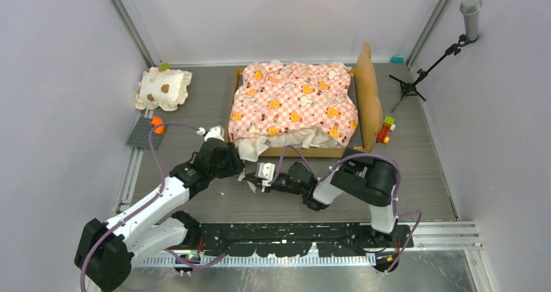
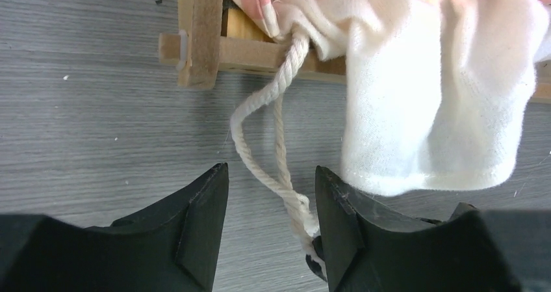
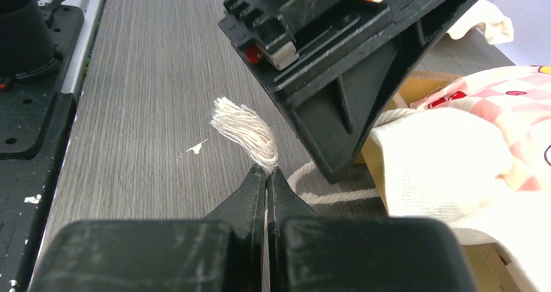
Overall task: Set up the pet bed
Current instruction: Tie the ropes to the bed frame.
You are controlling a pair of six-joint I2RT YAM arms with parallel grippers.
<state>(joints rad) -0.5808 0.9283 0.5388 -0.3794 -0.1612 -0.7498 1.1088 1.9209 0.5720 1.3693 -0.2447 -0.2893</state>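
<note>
1. Closest to me, the right arm (image 1: 367, 178) has its jaws pressed fully shut on the frayed end (image 3: 243, 132) of a cotton cord (image 2: 289, 64), lifting it off the desk (image 1: 422, 168).
2. On the left arm (image 1: 162, 198) the jaws stand partly open, straddling that cord without pinching it. They look placed to take it nearer the bed.
3. That cord emerges from the cream ruffle (image 2: 435, 97) beside the wooden frame corner (image 2: 198, 32), so it probably ties the mattress down.
4. Mid-desk sits the pet bed (image 1: 295, 103), its mattress rumpled and its headboard to the right.

Pillow (image 1: 164, 88) left of pet bed (image 1: 295, 103)
</note>
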